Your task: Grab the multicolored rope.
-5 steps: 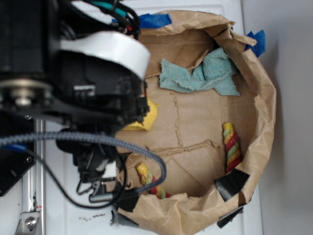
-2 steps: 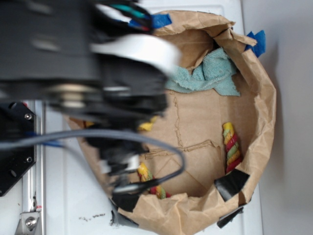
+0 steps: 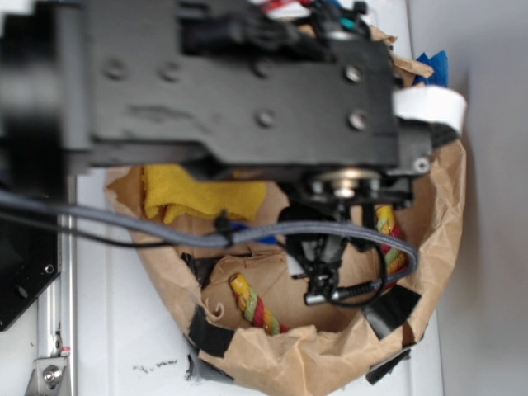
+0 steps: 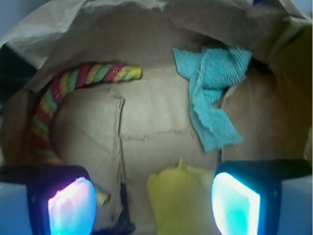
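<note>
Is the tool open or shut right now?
Open. In the wrist view the tool shows its two pads spread wide apart, with the yellow cloth and bare paper visible between them; nothing is held.

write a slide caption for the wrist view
Open end effector above a paper-lined bin holding multicolored rope, teal cloth and yellow cloth.

Rope (image 4: 63,90): twisted stripes of yellow, green and red, with a yellow tip. Cloth (image 4: 212,93) at the far side: teal. Second cloth (image 3: 202,198): plain yellow. Paper bag (image 3: 330,355): brown, patched with black tape (image 3: 389,309) and blue tape (image 3: 433,66). Arm (image 3: 231,91): black. Fingers (image 4: 234,203): dark, pads glowing cyan and violet. Surface (image 3: 107,330): white.
</note>
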Controlling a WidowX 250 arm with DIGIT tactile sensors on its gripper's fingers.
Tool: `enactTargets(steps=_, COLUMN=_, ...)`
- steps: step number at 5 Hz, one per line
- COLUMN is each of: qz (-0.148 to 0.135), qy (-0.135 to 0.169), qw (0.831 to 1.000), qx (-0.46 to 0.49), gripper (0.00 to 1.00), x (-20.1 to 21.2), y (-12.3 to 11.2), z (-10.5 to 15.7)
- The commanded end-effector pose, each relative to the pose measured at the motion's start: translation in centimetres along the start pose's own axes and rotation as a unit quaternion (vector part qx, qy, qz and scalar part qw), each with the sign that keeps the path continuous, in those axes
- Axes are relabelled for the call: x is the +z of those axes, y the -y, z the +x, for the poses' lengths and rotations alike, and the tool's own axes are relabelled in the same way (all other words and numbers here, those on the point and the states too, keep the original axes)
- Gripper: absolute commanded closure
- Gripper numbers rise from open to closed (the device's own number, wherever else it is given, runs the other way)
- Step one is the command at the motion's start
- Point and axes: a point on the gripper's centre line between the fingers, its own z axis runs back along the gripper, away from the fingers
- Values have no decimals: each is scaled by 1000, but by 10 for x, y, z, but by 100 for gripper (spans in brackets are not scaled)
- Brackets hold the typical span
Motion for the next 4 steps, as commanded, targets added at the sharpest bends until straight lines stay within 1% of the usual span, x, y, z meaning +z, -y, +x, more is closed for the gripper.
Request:
enactTargets(steps=1, qz=-9, qy=-45, qw=986, qx=-159, gripper=0, x=-45, y=18, z=5)
enactTargets(steps=2, qz=-53, qy=-100, qw=971, qx=-213, gripper=0, x=-48, y=25, z=-11)
enactTargets(steps=4, qz=-53, qy=-100, qw=971, qx=-213, gripper=0, x=-48, y=25, z=-11)
